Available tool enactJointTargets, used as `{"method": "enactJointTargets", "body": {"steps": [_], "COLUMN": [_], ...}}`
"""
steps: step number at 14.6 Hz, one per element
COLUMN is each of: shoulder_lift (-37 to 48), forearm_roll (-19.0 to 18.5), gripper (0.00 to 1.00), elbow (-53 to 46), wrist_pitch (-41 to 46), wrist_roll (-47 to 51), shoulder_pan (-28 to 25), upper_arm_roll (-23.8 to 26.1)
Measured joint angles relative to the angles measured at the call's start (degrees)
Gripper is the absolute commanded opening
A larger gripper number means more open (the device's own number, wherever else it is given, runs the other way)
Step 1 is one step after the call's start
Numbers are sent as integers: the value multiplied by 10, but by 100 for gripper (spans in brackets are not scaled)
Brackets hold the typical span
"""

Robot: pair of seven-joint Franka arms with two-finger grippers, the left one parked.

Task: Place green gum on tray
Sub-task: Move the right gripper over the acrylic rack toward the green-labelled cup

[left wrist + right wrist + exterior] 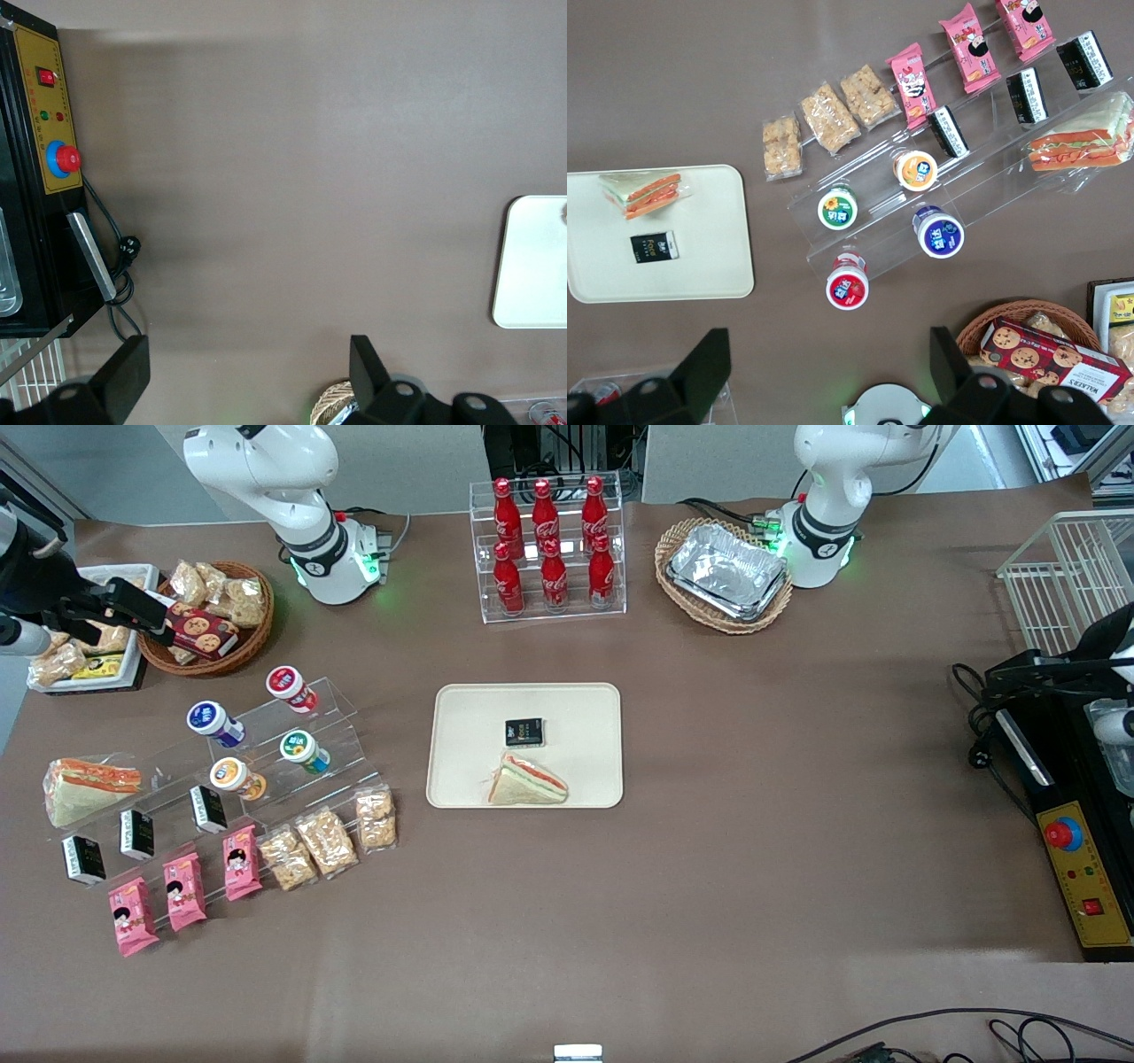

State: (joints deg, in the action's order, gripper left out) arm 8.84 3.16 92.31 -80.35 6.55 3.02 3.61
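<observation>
The claw (824, 372) hangs wide open and empty above the worktop (753, 824). Green gum (305, 751) sits on the clear stand, at nine o'clock from the tray (461, 717). Descend squarely over its lid, avoiding neighbouring bottles.

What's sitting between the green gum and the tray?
Only the clear acrylic stand's edge, then bare brown table between green gum and tray, front view. Gripper hangs above the clear stand.
</observation>
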Motion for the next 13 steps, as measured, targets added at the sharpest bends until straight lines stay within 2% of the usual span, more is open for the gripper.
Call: {"method": "enactJointTargets", "body": {"steps": [13], "shoulder_lift": [-1], "forearm_roll": [-2], "gripper": [100], "elbow": [14], "wrist_pitch": [-36], "wrist_roll": [-5], "shoulder_pan": [-9], "upper_arm_roll": [8]}}
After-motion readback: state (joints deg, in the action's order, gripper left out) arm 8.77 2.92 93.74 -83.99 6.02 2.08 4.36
